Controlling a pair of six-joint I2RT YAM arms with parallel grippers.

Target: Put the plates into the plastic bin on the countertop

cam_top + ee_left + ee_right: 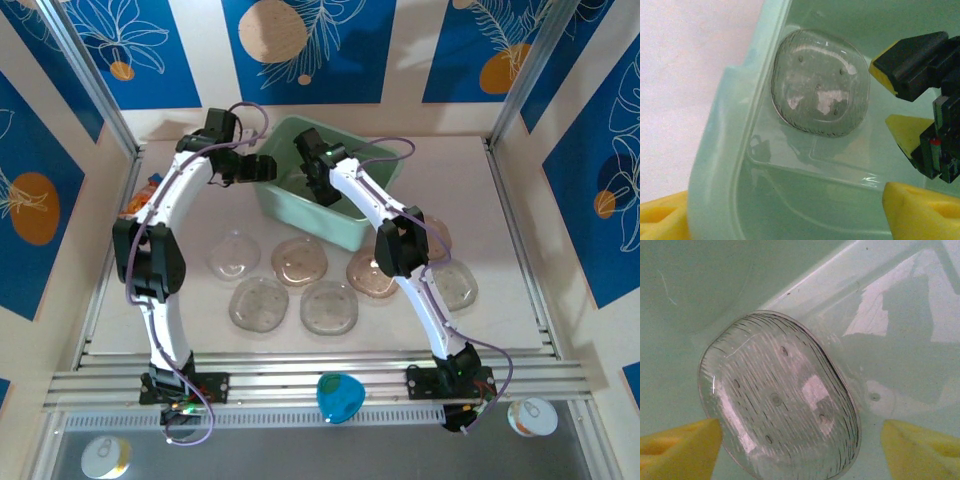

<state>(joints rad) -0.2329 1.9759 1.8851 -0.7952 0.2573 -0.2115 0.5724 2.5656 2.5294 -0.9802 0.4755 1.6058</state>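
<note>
On the worktop (500, 240), more plates (300, 262) lie behind both end effectors, toward the bases. The plastic bin (310, 222) surrounds the right end effector (800, 445), which is spread. The left end effector (262, 168), also spread, straddles the bin's wall. One clear plate (780, 410) rests free just beneath the right.

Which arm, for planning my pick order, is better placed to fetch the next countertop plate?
Left, probably. The left gripper is open and empty at the bin's left rim, close to the leftmost plate. The right gripper, also open, sits inside the bin over a clear plate and must lift out first.
</note>
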